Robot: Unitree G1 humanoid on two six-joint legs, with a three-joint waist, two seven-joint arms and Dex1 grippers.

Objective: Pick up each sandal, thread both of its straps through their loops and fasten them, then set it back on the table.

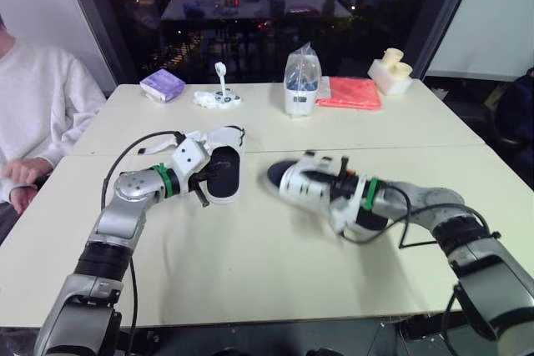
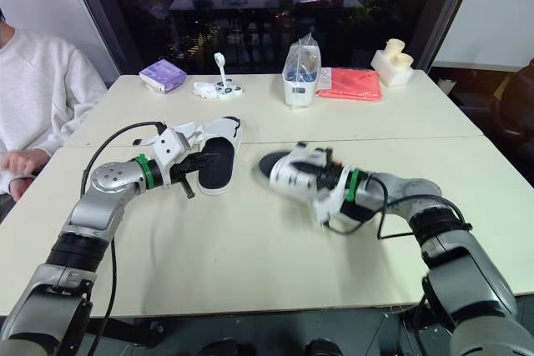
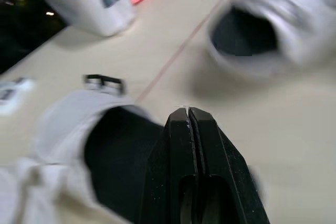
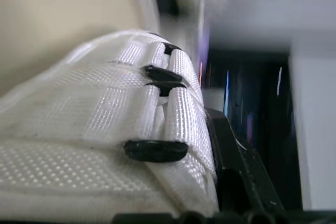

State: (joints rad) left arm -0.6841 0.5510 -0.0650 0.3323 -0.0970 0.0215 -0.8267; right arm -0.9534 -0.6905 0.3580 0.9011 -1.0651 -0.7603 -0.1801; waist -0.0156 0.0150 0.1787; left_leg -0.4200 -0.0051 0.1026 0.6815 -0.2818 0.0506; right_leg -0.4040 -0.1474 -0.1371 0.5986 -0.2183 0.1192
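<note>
Sandals, both white with black footbeds, sit near the middle of the table (image 1: pixel 275 289), well apart from each other. The left sandal (image 1: pixel 224 168) lies flat on its sole with its straps spread loose at the end towards the table's left edge. The left gripper (image 3: pixel 188 113) hangs over the near end of its footbed. Its two black fingers (image 3: pixel 173 150) are pressed together with nothing between them.

The right sandal (image 1: pixel 302 181) is just on the near side of the table's centre seam, in the grasp of the right gripper (image 1: pixel 327 183), which is clamped on its strap side. In the right wrist view the woven straps (image 4: pixel 157 103) run through black loops (image 4: pixel 155 150) and press against one finger (image 4: pixel 231 150). Whether the sole touches the table cannot be told.

Along the far edge stands a white tub (image 1: pixel 300 99) with a clear bag (image 1: pixel 302 68) rising out of it; the bag holds something blue and white, too small to make out. At the far right corner a white tray (image 1: pixel 385 79) carries two cream cylinders (image 1: pixel 395 61), standing upright side by side. An orange-red cloth (image 1: pixel 350 92) lies between tub and tray. Towards the far left corner are a purple packet (image 1: pixel 163 85) and a small white object (image 1: pixel 219 97). A person in a white sweater (image 1: pixel 37 106) sits at the left edge.
</note>
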